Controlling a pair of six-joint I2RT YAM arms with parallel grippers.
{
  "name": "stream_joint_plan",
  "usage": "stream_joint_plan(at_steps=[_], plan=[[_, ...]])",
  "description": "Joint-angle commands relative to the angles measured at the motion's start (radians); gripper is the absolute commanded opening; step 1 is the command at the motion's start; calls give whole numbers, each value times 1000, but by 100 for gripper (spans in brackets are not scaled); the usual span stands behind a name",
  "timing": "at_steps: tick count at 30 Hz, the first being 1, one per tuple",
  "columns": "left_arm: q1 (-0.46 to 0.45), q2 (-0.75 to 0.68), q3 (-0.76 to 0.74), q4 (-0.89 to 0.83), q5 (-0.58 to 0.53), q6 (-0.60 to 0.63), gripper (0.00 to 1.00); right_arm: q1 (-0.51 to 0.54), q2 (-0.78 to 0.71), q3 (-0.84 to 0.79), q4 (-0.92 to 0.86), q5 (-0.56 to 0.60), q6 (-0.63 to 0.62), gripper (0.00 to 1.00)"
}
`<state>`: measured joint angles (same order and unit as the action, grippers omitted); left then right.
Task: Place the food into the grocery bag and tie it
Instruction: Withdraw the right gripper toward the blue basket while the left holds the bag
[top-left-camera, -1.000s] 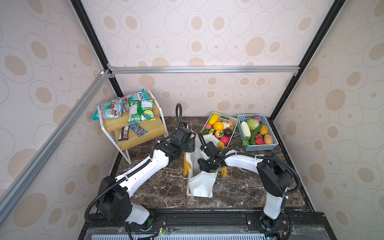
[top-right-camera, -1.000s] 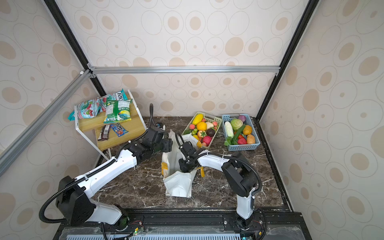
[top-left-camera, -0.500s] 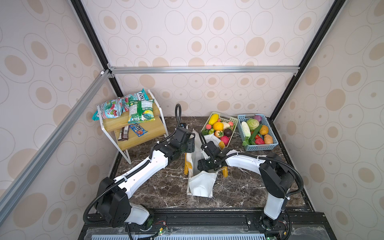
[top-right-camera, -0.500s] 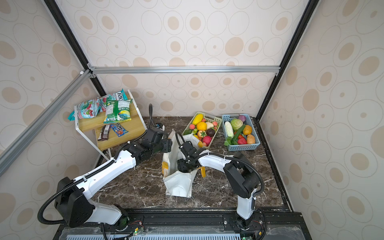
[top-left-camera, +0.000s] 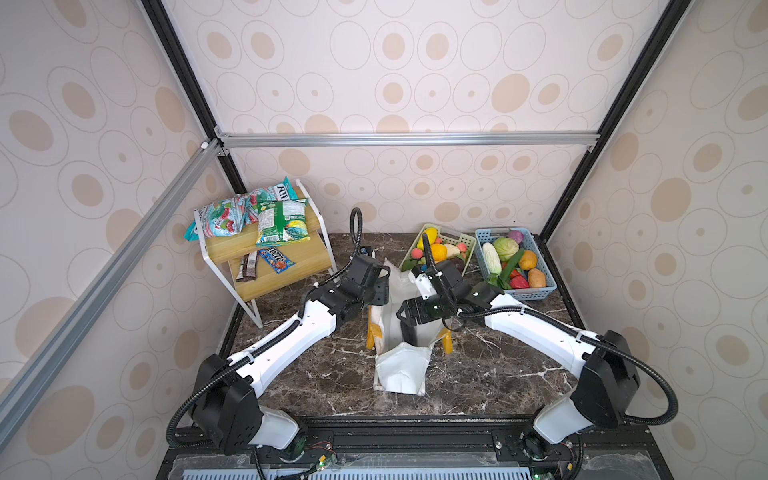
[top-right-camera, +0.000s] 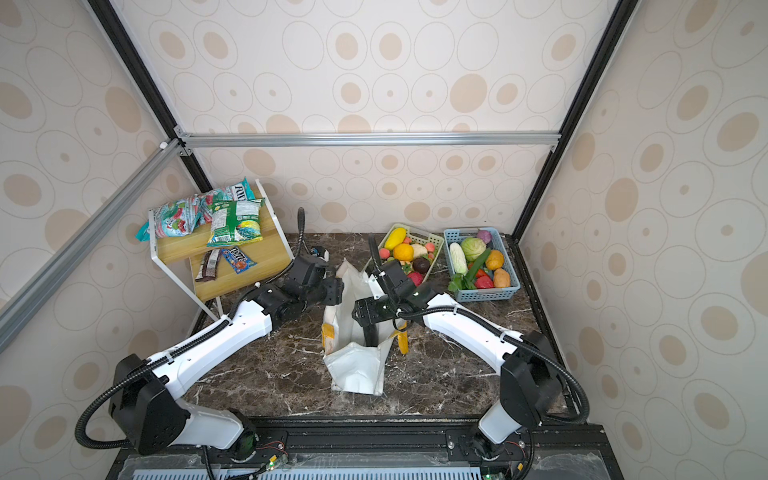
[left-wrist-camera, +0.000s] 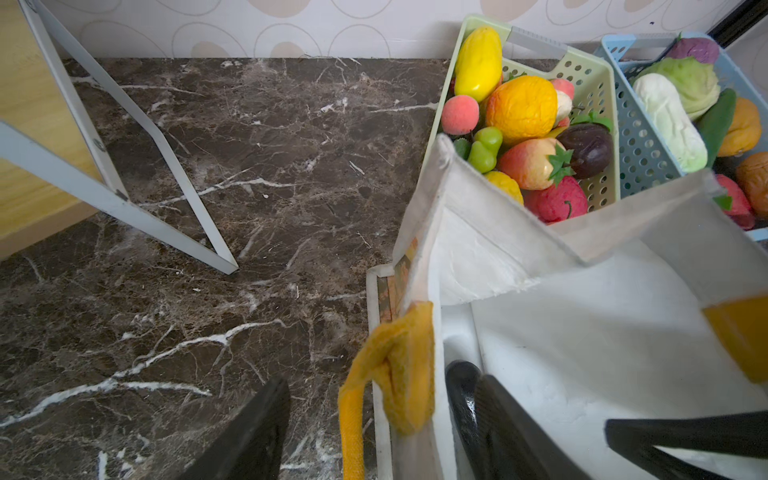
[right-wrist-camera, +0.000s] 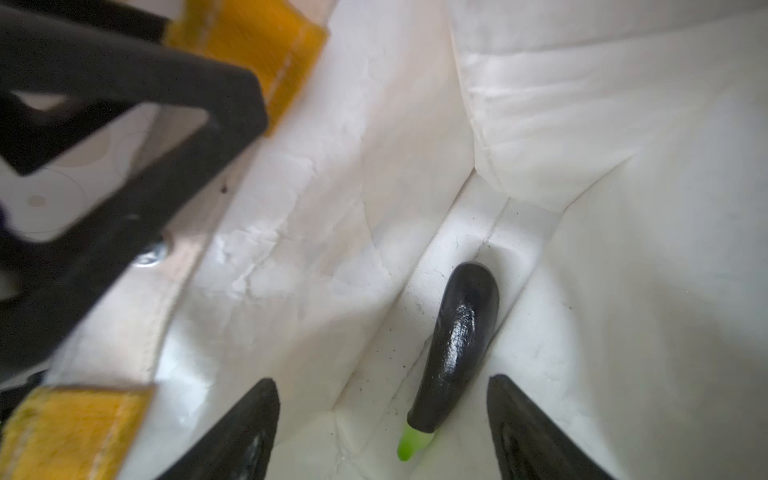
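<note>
White woven grocery bag (top-left-camera: 401, 370), mid-table: eggplant (right-wrist-camera: 457, 345) lies loose on its floor well below spread jaws of right gripper (right-wrist-camera: 382, 380); left gripper (left-wrist-camera: 370, 374) (jaws apart too) straddles its left rim, likely propping it open.

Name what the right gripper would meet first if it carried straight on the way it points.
Probably the eggplant on the floor of the grocery bag: the open right gripper points down into the bag, straight at it. Depth is unclear; the white floor lies just behind.
</note>
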<state>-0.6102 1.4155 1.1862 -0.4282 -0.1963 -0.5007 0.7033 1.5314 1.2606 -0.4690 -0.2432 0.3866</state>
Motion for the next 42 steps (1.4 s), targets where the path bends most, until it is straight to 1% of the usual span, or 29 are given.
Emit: stream_joint_plan(at_steps=[1,6,12,13,16,19,22,28,33,37,42], plan=[[9,-15,45,-16,-26,-10,71,-51,-67,37,-23,-84,-23,82],[8,-12,56,-18,-26,-6,71,-173,-132,51,-42,-169,-32,82],[8,-10,57,-16,-20,-6,71,-362,-139,65,-73,-157,-51,83],[9,-10,58,-17,-20,-7,71,-393,-135,65,-72,-148,-54,83],[8,-12,58,-20,-22,-9,71,-479,-109,64,-76,-70,-58,83],[9,-12,58,-27,-26,-9,71,-542,-72,69,-80,-2,-55,82],[7,-15,56,-30,-25,-14,71,-584,-38,78,-75,80,-68,82],[8,-15,53,-31,-23,-13,71,-657,64,141,-80,157,-131,82],[9,-19,50,-32,-25,-14,71,-710,173,223,-85,165,-170,79],[6,-17,48,-30,-25,-16,71,-734,275,315,-106,157,-189,71],[6,-20,45,-31,-27,-18,71,-748,378,404,-122,148,-210,65]])
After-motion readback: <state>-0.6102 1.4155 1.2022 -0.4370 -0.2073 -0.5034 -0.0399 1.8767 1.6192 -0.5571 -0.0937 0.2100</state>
